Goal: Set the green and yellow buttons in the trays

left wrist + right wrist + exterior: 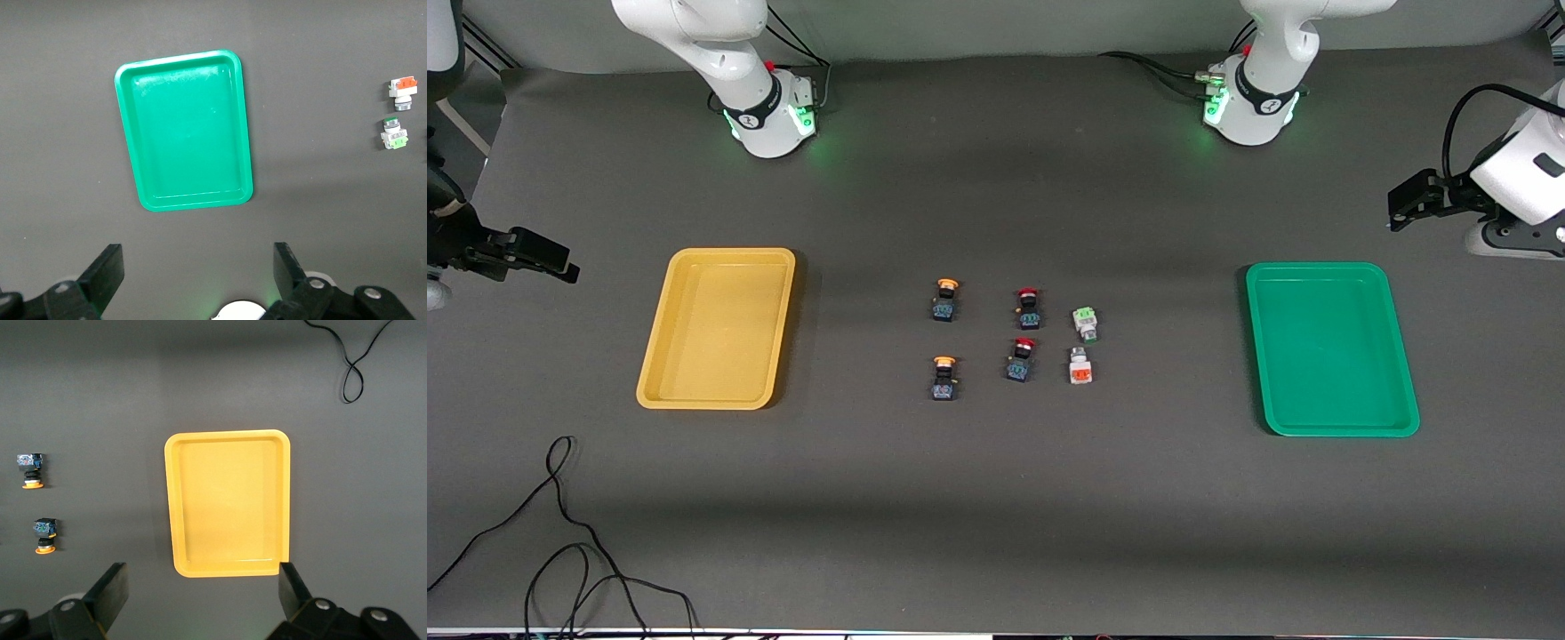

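Front view: a dark grey desk [996,516] carries six small buttons in a cluster midway between two trays. The yellow tray [660,373] lies toward the right arm's end, the green tray [1405,391] toward the left arm's end; both hold nothing. Nearest the yellow tray stand two yellow-capped buttons, one [945,299] farther from the camera, one [943,377] nearer. Beside them are two red-capped buttons [1029,308] [1022,359]. Nearest the green tray are a white button with a green face [1085,323] and, closer to the camera, a white button with an orange face [1080,365]. None touch. A black cable [560,533] lies loose near the camera at the right arm's end. The right tool [538,258] hangs over the desk near its edge, beside the yellow tray; the left tool [1405,200] hangs at the edge by the green tray. Both arms wait.

Left wrist view: the left tool [197,273] is released, fingers wide apart, holding nothing, over bare desk beside the green tray [143,200]. The two white buttons [394,133] [403,92] show well apart from it.

Right wrist view: the right tool [203,593] is likewise released and empty, at the yellow tray's [175,520] short edge. The two yellow-capped buttons [30,471] [45,535] lie well apart from the tray.
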`<state>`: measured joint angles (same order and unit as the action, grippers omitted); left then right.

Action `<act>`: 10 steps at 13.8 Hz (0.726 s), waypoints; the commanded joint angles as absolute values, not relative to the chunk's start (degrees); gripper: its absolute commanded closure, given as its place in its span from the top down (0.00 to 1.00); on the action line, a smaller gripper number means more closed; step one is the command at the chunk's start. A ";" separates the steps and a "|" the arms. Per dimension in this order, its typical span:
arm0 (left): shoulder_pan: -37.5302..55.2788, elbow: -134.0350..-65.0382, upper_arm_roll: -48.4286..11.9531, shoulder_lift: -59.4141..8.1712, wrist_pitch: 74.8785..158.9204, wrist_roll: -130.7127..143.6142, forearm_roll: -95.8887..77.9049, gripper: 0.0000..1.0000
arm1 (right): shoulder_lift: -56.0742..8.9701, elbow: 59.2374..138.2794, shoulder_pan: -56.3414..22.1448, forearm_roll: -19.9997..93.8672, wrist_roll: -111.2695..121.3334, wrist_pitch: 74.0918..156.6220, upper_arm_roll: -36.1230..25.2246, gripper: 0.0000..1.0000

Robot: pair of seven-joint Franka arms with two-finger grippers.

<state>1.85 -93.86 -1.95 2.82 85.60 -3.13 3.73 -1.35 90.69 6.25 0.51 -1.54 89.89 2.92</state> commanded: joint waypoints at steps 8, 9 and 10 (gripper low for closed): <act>1.41 -92.37 -1.93 1.93 83.76 -2.55 3.87 1.00 | -0.62 91.58 6.86 -0.62 -1.14 90.18 3.69 1.00; 1.41 -92.37 -2.02 1.93 83.59 -2.55 3.87 1.00 | -0.35 92.10 6.77 -0.70 -1.14 89.91 3.69 1.00; 1.41 -92.37 -1.93 1.93 83.58 -2.55 3.87 1.00 | 0.08 93.33 6.33 -0.62 -1.49 89.39 3.78 1.00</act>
